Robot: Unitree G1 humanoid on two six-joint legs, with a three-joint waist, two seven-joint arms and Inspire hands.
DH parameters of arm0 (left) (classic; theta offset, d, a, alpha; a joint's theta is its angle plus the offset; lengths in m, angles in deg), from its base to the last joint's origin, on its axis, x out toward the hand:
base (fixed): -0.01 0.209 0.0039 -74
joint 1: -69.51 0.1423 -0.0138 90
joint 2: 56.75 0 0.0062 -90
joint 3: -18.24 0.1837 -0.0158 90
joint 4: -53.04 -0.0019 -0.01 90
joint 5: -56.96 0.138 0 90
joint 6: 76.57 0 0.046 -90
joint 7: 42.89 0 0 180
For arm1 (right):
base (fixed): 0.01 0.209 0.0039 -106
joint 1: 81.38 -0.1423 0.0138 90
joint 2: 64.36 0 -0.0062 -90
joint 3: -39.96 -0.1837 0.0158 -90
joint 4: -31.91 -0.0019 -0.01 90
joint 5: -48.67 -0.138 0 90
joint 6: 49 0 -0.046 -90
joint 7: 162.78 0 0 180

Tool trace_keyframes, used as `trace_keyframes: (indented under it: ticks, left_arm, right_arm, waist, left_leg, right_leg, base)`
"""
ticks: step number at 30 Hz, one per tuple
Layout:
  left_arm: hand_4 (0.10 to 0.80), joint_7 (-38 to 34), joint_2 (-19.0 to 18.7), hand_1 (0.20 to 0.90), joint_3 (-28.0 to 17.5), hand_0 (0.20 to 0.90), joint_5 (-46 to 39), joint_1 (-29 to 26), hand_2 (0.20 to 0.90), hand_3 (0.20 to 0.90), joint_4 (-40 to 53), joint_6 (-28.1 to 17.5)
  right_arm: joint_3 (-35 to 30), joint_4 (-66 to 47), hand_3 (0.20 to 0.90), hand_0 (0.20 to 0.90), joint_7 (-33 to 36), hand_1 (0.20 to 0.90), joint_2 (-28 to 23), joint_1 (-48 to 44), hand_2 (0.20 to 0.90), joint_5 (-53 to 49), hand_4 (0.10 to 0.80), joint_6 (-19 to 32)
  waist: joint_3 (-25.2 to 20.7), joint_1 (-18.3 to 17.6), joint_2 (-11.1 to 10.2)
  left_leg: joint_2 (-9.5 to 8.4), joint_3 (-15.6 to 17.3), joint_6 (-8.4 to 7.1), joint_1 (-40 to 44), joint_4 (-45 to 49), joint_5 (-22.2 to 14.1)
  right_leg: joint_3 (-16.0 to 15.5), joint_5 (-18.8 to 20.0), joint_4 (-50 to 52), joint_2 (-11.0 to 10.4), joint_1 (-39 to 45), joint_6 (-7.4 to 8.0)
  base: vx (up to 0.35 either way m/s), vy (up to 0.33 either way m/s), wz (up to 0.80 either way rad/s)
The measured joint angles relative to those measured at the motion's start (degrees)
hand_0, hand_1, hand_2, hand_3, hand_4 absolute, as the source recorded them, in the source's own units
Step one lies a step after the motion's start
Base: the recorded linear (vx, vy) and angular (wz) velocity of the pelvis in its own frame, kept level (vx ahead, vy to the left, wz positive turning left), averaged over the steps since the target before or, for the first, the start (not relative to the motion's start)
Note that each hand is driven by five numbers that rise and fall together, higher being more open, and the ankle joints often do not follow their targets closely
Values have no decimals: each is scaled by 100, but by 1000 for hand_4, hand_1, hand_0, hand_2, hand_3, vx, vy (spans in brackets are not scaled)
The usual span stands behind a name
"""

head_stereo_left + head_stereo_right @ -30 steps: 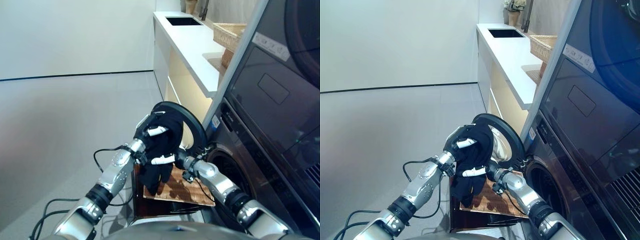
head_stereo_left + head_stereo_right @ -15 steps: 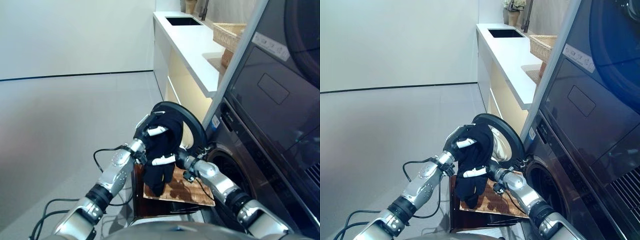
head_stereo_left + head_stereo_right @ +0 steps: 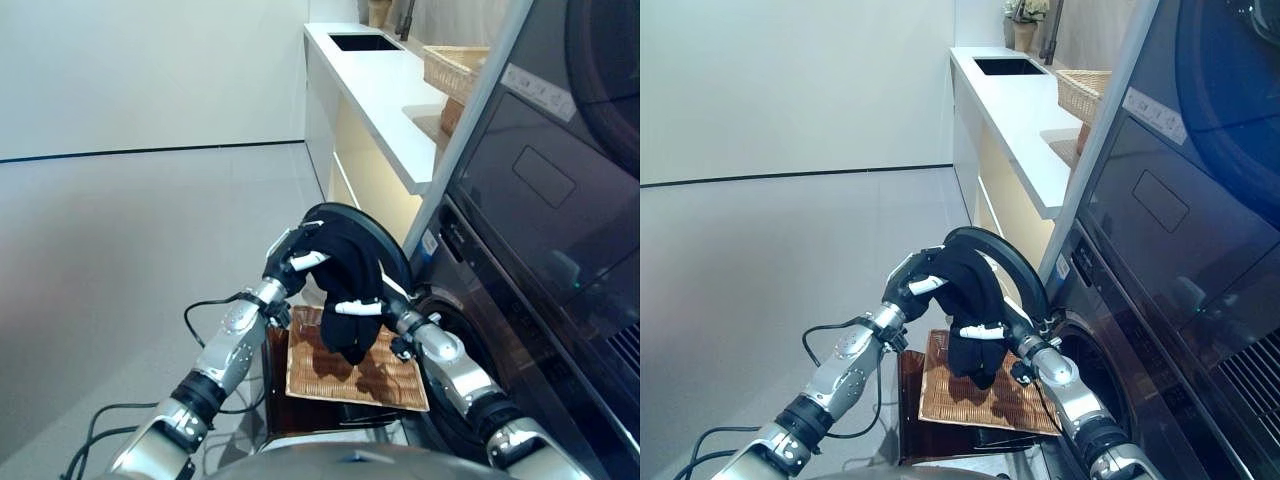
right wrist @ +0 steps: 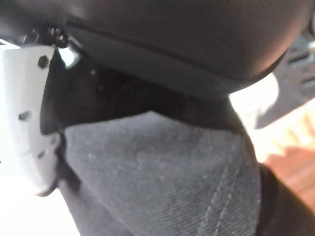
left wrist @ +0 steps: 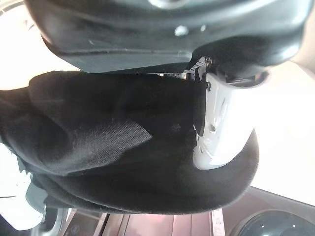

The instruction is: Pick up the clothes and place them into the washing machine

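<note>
A black garment [image 3: 350, 285] is held up between both hands in front of the washing machine [image 3: 500, 300], beside its round door [image 3: 385, 250] (which stands open) and above a woven tray [image 3: 345, 375] that lies on a dark stand by the machine's base. In the eye views the left hand [image 3: 292, 262] is seen at the garment's upper end, its white-covered thumb laid across the cloth, and the right hand [image 3: 362, 305] lower down, gripping the fabric, with its white thumb cover and the white strip on its back both shown. The cloth is bunched into a thick roll that arches from one hand to the other, with a short end hanging below the right hand over the tray.

What the eye views leave unclear is given by the wrist views: in the left wrist view the thumb [image 5: 221, 123] is pressed onto a folded black edge of the garment [image 5: 123, 147], so that hand is clamped on it; in the right wrist view a dark grey knit surface with a seam [image 4: 162, 182] fills the space under the palm, the thumb [image 4: 24, 113] pinching it at one side.

Only the eye views show the surroundings: a white counter [image 3: 385, 90] with a sink [image 3: 365, 42] and a wicker basket [image 3: 455, 65] beyond the machine.
</note>
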Motion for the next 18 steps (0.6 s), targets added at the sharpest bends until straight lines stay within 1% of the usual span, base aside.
trace_keyframes:
  ticks: [3,7,15,18]
  left_arm:
    - [800,-59,-11,900,-185,900,221,139,900,900,0,0]
    - [800,-94,-113,900,-222,900,438,363,900,900,-4,-1]
    - [800,-82,-94,900,-393,900,554,771,900,900,-22,-4]
    - [800,-79,-48,900,-580,900,664,939,900,900,-112,-13]
  right_arm:
    - [-156,-25,200,200,21,200,0,108,200,26,300,4]
    - [-334,-45,200,200,146,200,-8,258,200,58,300,8]
    - [-558,-77,200,200,315,200,-19,431,200,99,300,10]
    - [-795,-192,200,200,403,200,-26,611,200,99,300,11]
  waist:
    - [0,-1,0]
    - [2,7,-3]
    - [4,11,-4]
    - [4,17,-2]
  left_leg:
    - [0,0,0,-1,0,-1]
    - [0,-3,0,-4,-1,-2]
    - [0,-7,-1,-10,-4,-3]
    - [0,-10,-3,-11,-4,-5]
  right_leg:
    - [0,0,0,0,-1,0]
    - [-1,-1,0,-1,-1,1]
    - [-1,-2,-2,-3,-3,0]
    - [-1,-5,-2,-2,-4,-2]
  base:
    - [0,0,0]
    - [0,0,0]
    - [0,0,0]
    - [0,0,0]
